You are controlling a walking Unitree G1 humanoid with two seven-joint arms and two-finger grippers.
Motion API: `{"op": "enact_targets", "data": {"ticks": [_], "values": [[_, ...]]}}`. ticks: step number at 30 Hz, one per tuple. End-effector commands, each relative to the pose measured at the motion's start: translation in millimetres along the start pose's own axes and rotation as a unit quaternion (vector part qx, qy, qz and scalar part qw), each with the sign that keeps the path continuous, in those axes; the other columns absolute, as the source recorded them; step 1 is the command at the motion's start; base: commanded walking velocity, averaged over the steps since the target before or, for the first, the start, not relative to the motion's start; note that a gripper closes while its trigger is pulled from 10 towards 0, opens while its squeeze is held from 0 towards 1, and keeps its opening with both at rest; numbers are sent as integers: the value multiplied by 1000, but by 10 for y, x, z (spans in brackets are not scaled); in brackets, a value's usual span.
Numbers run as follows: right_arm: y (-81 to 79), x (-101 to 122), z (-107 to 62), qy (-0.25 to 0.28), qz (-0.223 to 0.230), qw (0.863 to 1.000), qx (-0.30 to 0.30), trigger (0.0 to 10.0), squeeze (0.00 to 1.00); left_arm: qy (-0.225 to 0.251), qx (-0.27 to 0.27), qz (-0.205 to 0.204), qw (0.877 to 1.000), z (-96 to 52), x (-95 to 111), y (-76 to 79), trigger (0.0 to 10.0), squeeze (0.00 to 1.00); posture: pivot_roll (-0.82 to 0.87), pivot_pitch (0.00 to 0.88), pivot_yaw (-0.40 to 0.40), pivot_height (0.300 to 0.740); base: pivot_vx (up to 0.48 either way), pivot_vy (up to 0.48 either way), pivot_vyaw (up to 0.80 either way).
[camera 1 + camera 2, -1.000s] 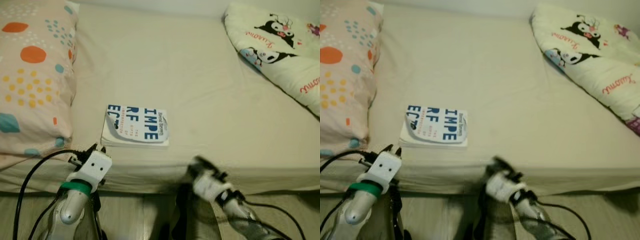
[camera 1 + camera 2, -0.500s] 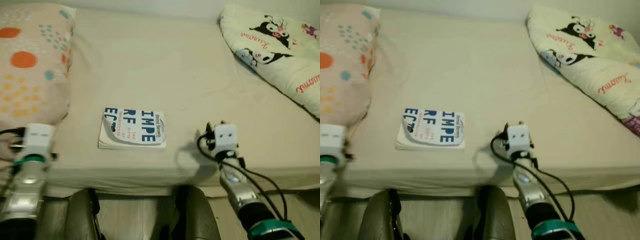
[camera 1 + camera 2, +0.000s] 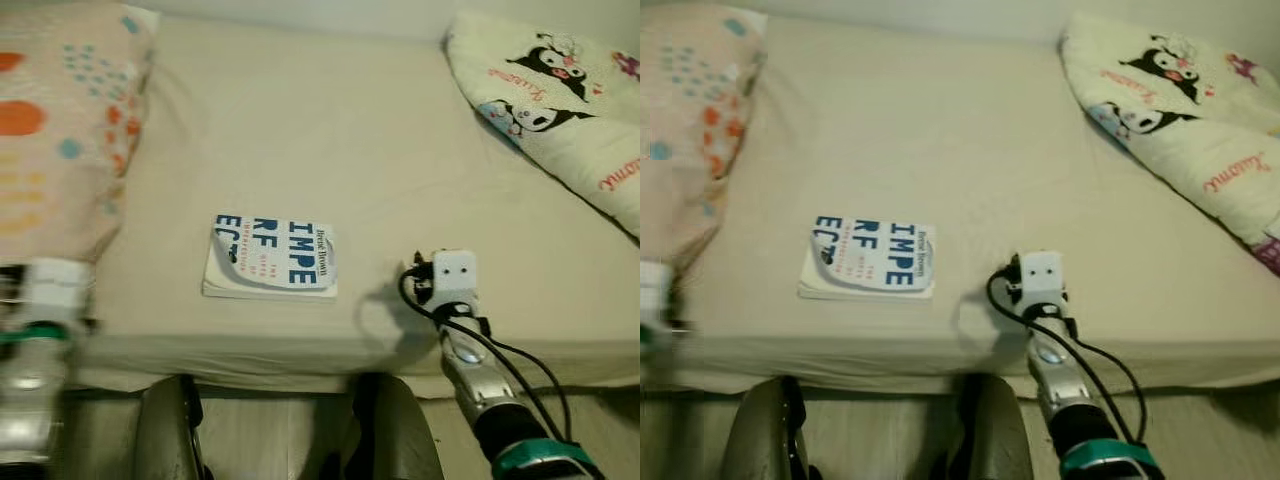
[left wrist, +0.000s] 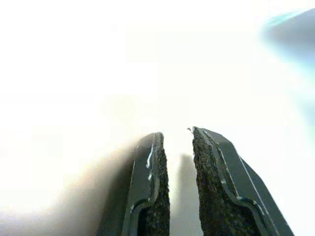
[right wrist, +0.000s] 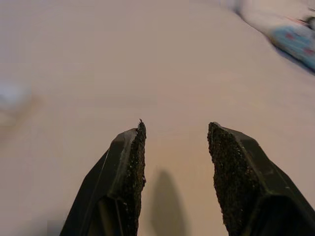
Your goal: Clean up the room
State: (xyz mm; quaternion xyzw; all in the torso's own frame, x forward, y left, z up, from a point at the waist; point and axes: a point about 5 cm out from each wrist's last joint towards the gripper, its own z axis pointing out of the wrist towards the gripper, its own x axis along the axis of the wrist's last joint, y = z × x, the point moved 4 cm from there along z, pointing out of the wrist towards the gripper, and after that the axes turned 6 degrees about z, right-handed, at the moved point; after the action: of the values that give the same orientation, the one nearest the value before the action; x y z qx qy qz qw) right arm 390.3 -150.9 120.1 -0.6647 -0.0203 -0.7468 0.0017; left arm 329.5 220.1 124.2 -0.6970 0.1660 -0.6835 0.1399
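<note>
Since a moment ago the right pincer (image 5: pixel 174 147) has risen and moved forward over the bed's (image 3: pixel 400 160) near edge, fingers apart and empty, beside the one book (image 3: pixel 270 256), while the left pincer (image 4: pixel 177 147), slightly parted and empty, hangs blurred by the one pillow (image 3: pixel 60 120).

A book (image 3: pixel 270 257) lies flat on the bed (image 3: pixel 330 120) near its front edge. To its left sits a pillow (image 3: pixel 55 130); a folded blanket (image 3: pixel 560 100) lies far right, toward the back. My right gripper (image 5: pixel 175 129) hovers over the sheet just right of the book, my left gripper (image 4: pixel 176 132) beside the pillow.
</note>
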Motion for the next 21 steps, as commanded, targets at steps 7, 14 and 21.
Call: {"op": "enact_targets", "data": {"ticks": [7, 14, 21], "values": [[-128, -73, -89, -30, 191, 981, -3, 10000, 0, 82, 24, 139, 987, -218, 464, 223, 10000, 0, 221, 80, -62, 479, 0, 0, 0], [-381, -366, -269, -94, 281, 955, 4, 10000, 0, 129, 76, 128, 980, -360, 724, 60, 10000, 0, 256, 63, -67, 479, 0, 0, 0], [-634, -339, -238, -105, 309, 945, 36, 10000, 0, 118, 80, 117, 983, -196, 784, 104, 10000, 0, 268, 47, -74, 479, 0, 0, 0]]}}
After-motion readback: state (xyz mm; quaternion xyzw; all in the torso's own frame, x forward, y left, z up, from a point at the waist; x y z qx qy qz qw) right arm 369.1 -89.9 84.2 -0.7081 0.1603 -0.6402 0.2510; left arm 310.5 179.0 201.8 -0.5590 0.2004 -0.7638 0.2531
